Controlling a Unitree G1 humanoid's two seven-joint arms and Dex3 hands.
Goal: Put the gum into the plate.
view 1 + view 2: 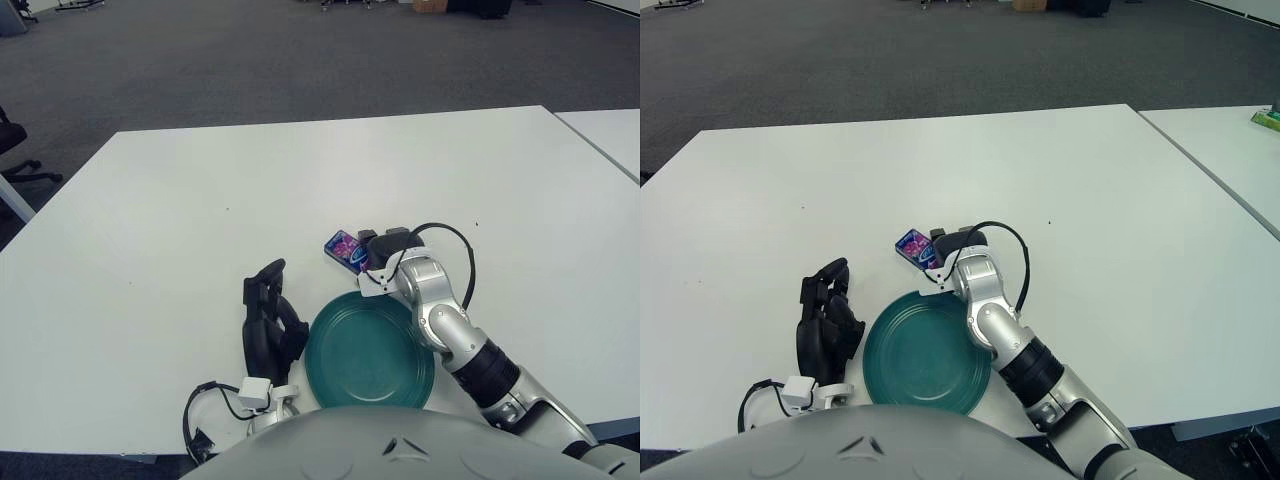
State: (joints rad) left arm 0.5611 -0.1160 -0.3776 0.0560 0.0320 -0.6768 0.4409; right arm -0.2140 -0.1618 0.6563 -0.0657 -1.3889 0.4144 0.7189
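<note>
The gum (343, 250), a small purple and blue pack, is just beyond the far rim of the teal plate (368, 360) on the white table (300, 170). My right hand (366, 250) reaches over the plate's far right rim, its dark fingers (397, 234) open at the pack's right end. The pack looks tilted, and I cannot tell if it touches the table. My left hand (268, 320) shows just left of the plate, fingers relaxed and holding nothing. The plate holds nothing.
A second white table (610, 130) stands at the far right, a narrow gap away. A black cable loop (200, 420) hangs at my left wrist near the table's front edge. Grey carpet lies beyond. A chair base (20, 165) is at the far left.
</note>
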